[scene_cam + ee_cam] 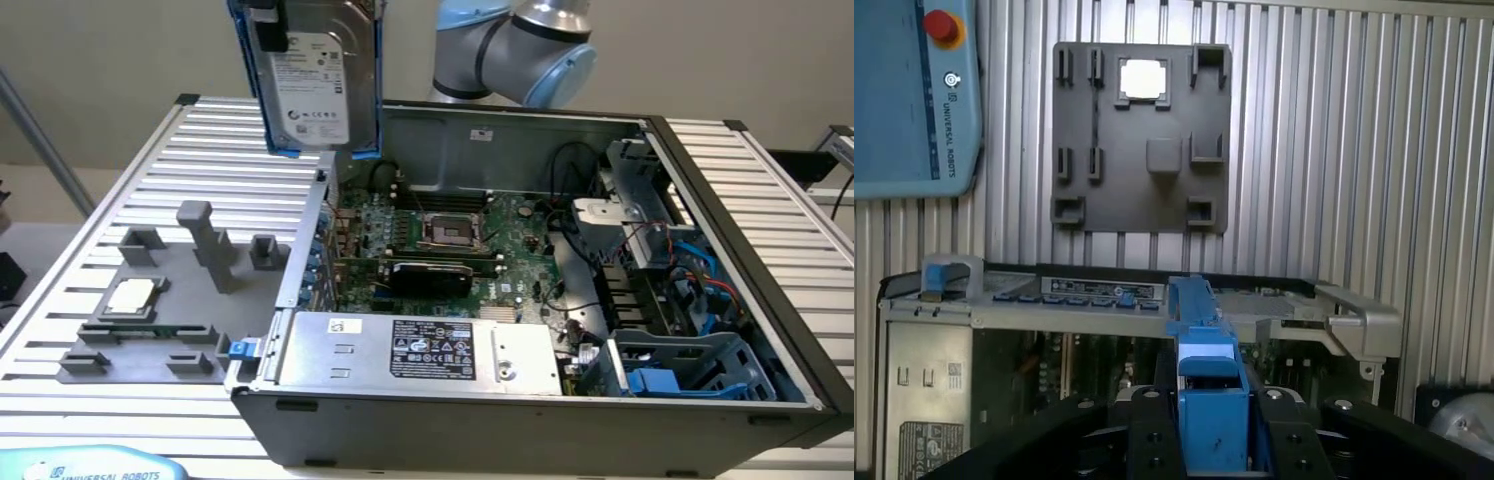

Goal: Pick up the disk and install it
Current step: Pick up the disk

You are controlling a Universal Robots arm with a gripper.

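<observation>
Presently, the claw (1211, 425) is clamping the disk (318, 85) by its bright blue carrier frame. As the wrist view is showing, the two black fingers (1144, 440) are pressing against the frame from either side. The disk is hanging upright in the air, clear of every surface, above the rear corner of the open computer case (534, 420) on the exterior view's left. Its white printed label is facing the exterior camera and its lower edge is sitting just over the case wall. Inside the case, the motherboard (441, 235) is lying across the middle and the silver power supply (414, 350) is occupying the near side. The blue plastic drive cage (687, 365) is sitting in the case's near corner on the exterior view's right, well apart from the disk. Outside the case, on the exterior view's left, a grey fixture plate (174, 300) is resting on the ribbed counter (787, 200) and carrying a small square silver chip (131, 297) in one of its sockets. A pale blue teach pendant (914, 100) is lying on the counter near the case's front corner on that same side. Behind the case, the robot arm (521, 45) is showing its grey and blue joints.
</observation>
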